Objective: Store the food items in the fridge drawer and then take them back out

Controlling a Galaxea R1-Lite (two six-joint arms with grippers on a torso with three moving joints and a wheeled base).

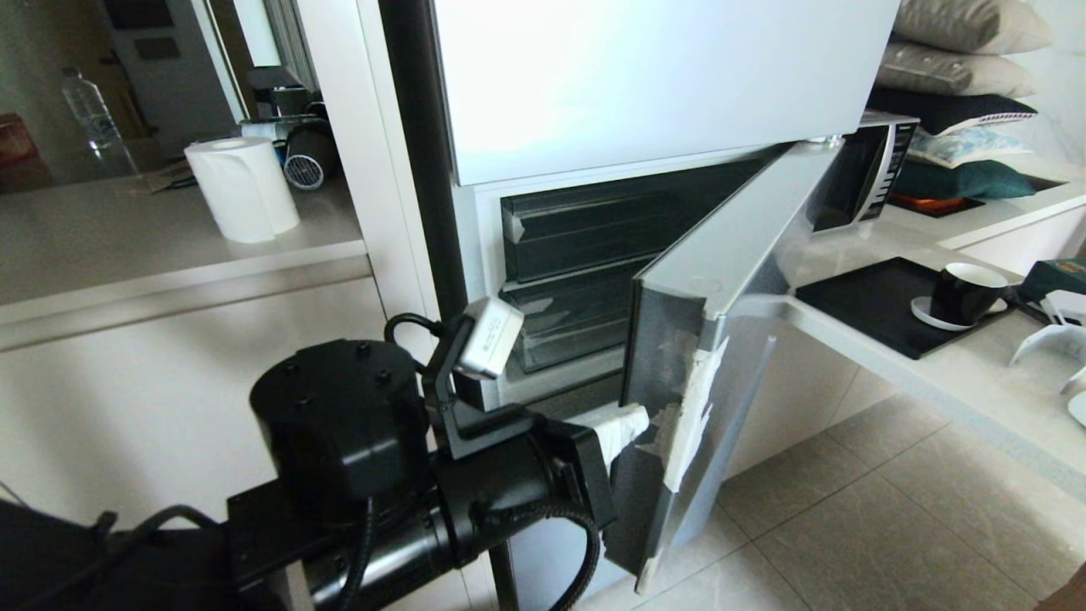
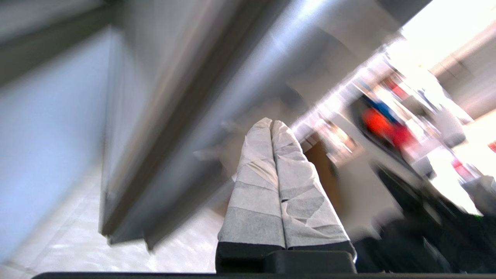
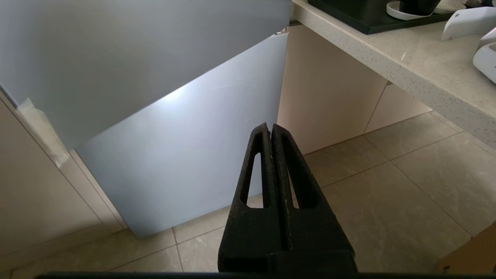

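The clear fridge drawers sit pushed in, dark and see-through, behind the half-swung fridge door. The left hand, fingers pressed together, holds nothing and touches the door's inner edge. The right hand, also closed and empty, hangs over open tiled floor beside the counter.

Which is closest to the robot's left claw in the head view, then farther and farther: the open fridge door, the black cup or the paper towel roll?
From the left claw:
1. Open fridge door, right at the claw's tip.
2. Black cup, on the right-hand counter.
3. Paper towel roll, on the far left counter; nearly level with the cup, too close to call.
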